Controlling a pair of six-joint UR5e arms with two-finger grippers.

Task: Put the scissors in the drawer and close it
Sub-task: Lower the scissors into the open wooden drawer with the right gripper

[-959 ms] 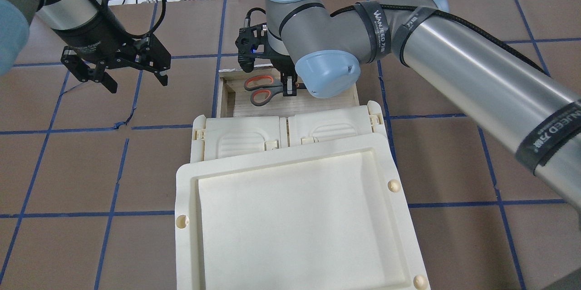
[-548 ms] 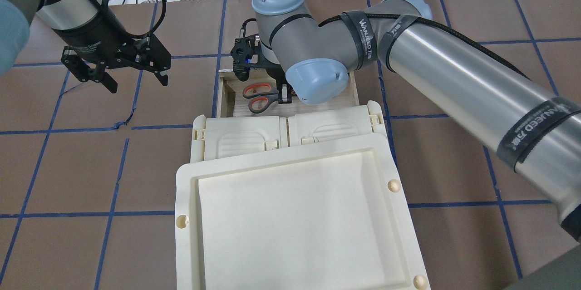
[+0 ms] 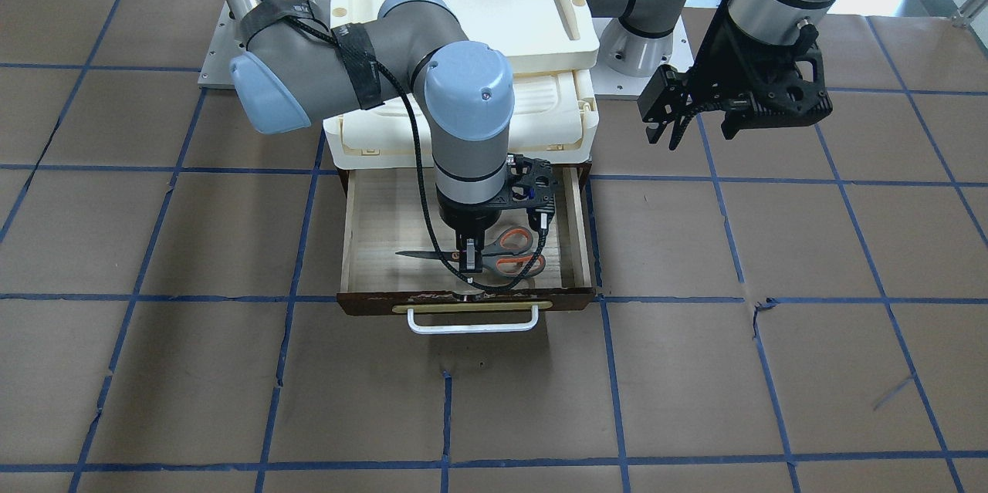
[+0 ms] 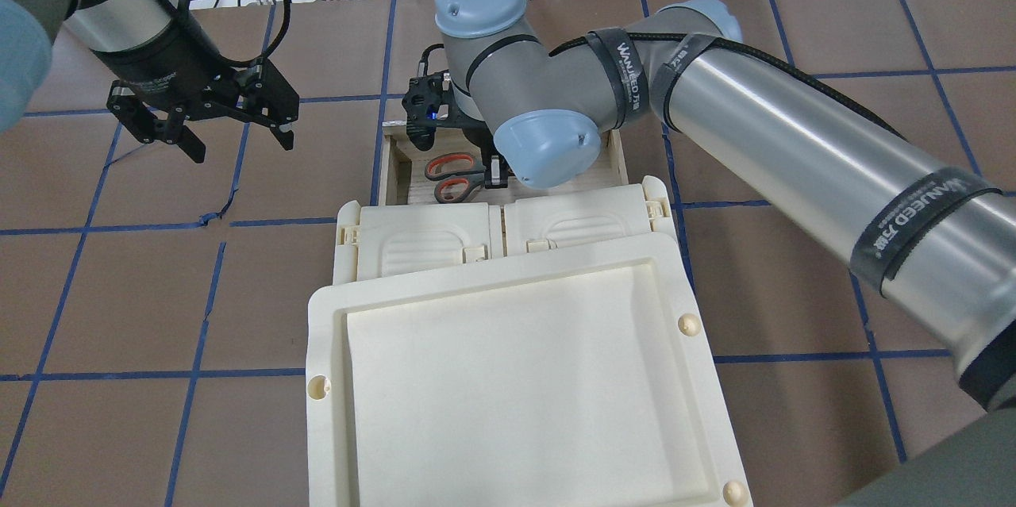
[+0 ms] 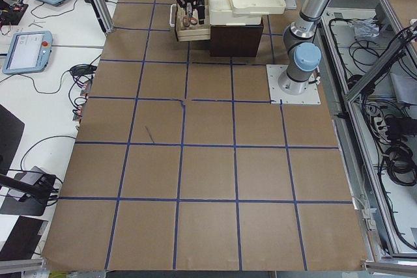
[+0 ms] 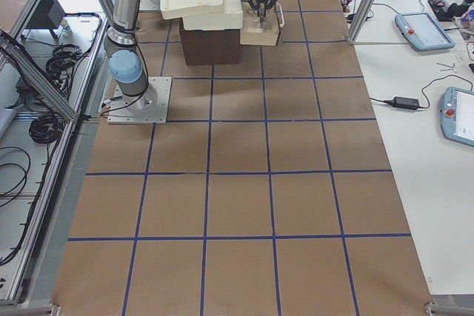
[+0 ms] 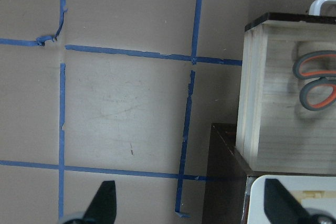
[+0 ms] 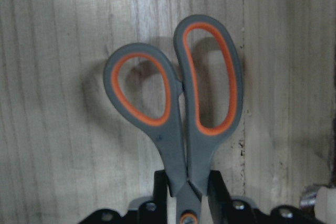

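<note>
Eases the grey-and-orange-handled, dark-bladed scissors [image 8: 178, 145] lower into the wide pale-wood drawer [image 3: 378, 215], still pinched at the pivot in the right gripper [image 3: 470, 265]; release likely next; left gripper [image 4: 236, 140] spread, idle.

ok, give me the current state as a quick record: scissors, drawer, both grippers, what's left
scissors: inside the drawer, blades closed, handles toward the robot's left
floor contact: cannot tell
drawer: pulled open, white bar handle facing away from the robot
right gripper: shut on scissors near the pivot, reaching down into the drawer
left gripper: open, empty, above the table to the drawer's left
cream trays: stacked above the drawer's rear
remaining: release scissors, push drawer shut
</note>
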